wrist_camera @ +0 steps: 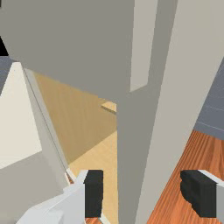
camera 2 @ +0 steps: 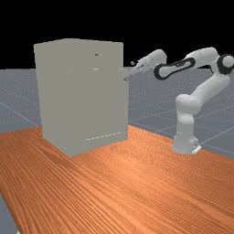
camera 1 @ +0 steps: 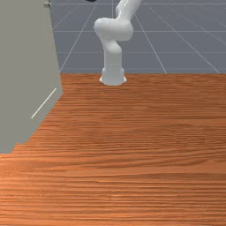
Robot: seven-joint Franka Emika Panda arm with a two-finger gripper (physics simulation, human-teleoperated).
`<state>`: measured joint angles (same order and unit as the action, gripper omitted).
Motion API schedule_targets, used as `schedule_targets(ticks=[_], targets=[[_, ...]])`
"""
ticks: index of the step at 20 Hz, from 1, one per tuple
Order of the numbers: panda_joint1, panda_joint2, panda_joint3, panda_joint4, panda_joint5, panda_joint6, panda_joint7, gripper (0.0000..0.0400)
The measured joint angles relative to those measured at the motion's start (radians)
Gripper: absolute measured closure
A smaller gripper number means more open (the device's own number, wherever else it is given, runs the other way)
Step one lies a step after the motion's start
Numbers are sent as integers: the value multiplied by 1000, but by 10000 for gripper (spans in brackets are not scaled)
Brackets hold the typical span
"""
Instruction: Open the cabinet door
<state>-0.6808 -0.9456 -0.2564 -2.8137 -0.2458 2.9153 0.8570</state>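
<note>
The cabinet (camera 2: pixel 82 96) stands on the tabletop (camera 2: pixel 137 183), at the far view's left, partly open: tan interior (wrist_camera: pixel 74 118), small ledge (wrist_camera: pixel 109 106) inside. Which panel is its door, I can't tell. The pincer (camera 2: pixel 130 73), spread wide, straddles a grey panel (wrist_camera: pixel 133 170).

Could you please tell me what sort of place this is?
It looks like a simulated robot test scene, judging by the white arm, the plain grey cabinet on the table, and the gridded floor beyond.
</note>
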Motion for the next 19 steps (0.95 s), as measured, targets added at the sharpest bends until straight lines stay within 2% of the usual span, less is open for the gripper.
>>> schedule_targets(ticks=[3,5,12,14,17,18,19], targets=[[-21,-25,80,-20,2,3,60,304],[-24,-50,129,-40,3,7,93,399],[-22,-137,217,-101,2,13,153,400],[-12,-184,280,-130,7,11,199,400],[38,-249,418,-167,10,16,280,397],[57,-251,462,-169,8,22,304,380],[70,-246,496,-167,7,29,322,328]])
